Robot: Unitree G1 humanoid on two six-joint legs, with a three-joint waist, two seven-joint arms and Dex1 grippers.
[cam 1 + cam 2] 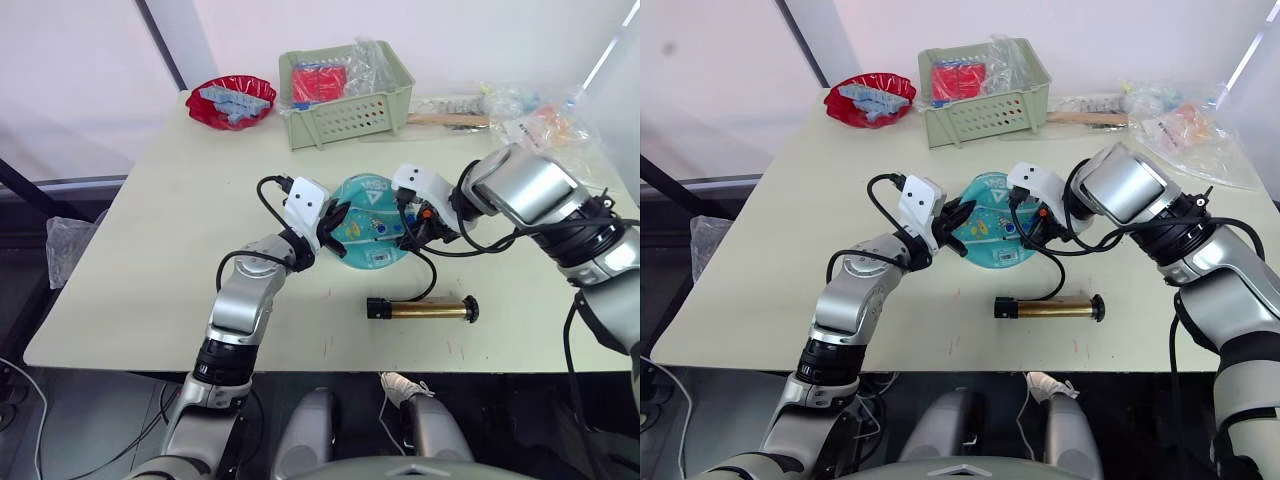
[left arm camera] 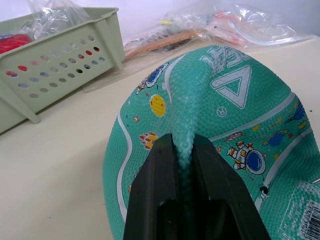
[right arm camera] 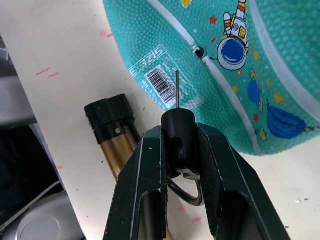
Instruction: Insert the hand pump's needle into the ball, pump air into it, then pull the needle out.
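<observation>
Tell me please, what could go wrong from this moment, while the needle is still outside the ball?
1. The needle points near the barcode label, beside the valve hole; pushed straight, it may miss and bend.
2. The left end effector only pinches a fold of the saggy ball, so the ball could slip or shift under pressure.
3. The hand pump lies loose on the table; its hose may drag it.
</observation>
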